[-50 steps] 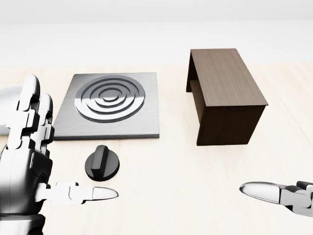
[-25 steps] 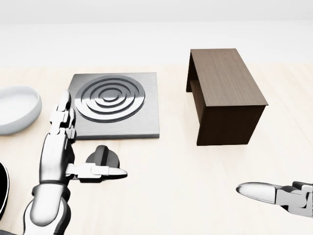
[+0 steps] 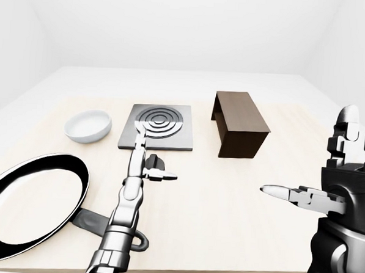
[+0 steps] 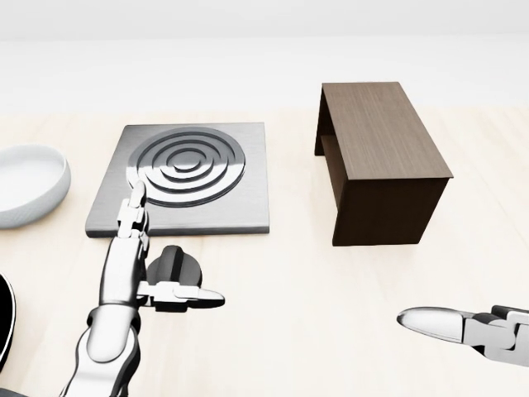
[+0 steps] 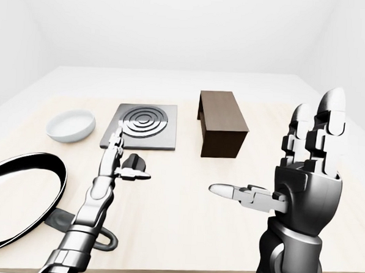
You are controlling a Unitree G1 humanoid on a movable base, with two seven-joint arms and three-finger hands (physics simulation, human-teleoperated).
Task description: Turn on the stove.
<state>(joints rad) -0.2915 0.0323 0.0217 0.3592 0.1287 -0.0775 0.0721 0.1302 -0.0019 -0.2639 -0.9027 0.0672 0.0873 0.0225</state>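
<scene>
Stove (image 4: 186, 178) sits on the table (image 4: 314, 314), left of the wooden box (image 4: 380, 161); its black knob (image 4: 173, 269) is just below it in the head view. Left hand (image 4: 136, 265) open, fingers spread beside the knob, thumb crossing it, gripping nothing. Right hand (image 5: 306, 179) open, empty, well apart.

- Stove (image 4: 182, 178): brushed grey steel, concentric ring pattern.
- Knob (image 4: 175, 266): black.
- Left hand (image 4: 136, 260) and right hand (image 5: 303, 173): glossy silver with dark joints.
- Box (image 4: 382, 157): dark brown woodgrain.
- Bowl (image 3: 88, 125): white.
- Pan (image 3: 32, 202): black.
- Bench (image 4: 297, 314): pale wood.
</scene>
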